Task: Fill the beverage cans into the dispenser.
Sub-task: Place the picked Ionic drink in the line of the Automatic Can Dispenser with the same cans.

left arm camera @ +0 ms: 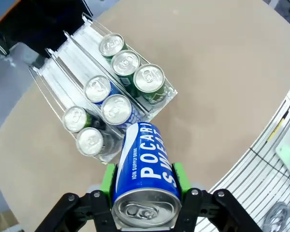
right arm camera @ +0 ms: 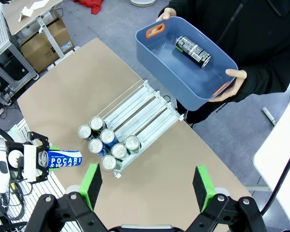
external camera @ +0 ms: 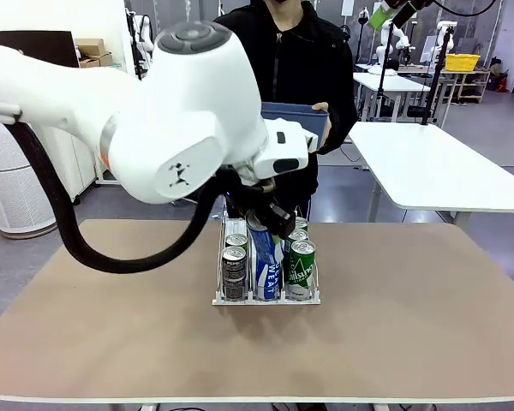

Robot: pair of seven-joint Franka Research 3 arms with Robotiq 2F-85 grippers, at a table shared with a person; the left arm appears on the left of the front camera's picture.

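My left gripper (left arm camera: 145, 182) is shut on a blue can with white lettering (left arm camera: 144, 169), held tilted above the table just off the front end of the dispenser (left arm camera: 72, 53). In the front view this can (external camera: 265, 257) hangs before the middle lane. The clear-and-white dispenser (right arm camera: 145, 108) holds several upright cans at its front: green ones (left arm camera: 135, 72), blue ones (left arm camera: 108, 99) and dark grey ones (left arm camera: 82, 130), each colour in its own lane. My right gripper (right arm camera: 147, 188) hangs open high above the table. A black can (right arm camera: 193, 50) lies in the blue bin.
A person at the far side holds the blue bin (right arm camera: 171, 77) with both hands, one hand (right arm camera: 234, 82) on its edge, beyond the dispenser's back end. The back halves of the lanes are bare. The brown table (external camera: 411, 317) has open room left and right of the rack.
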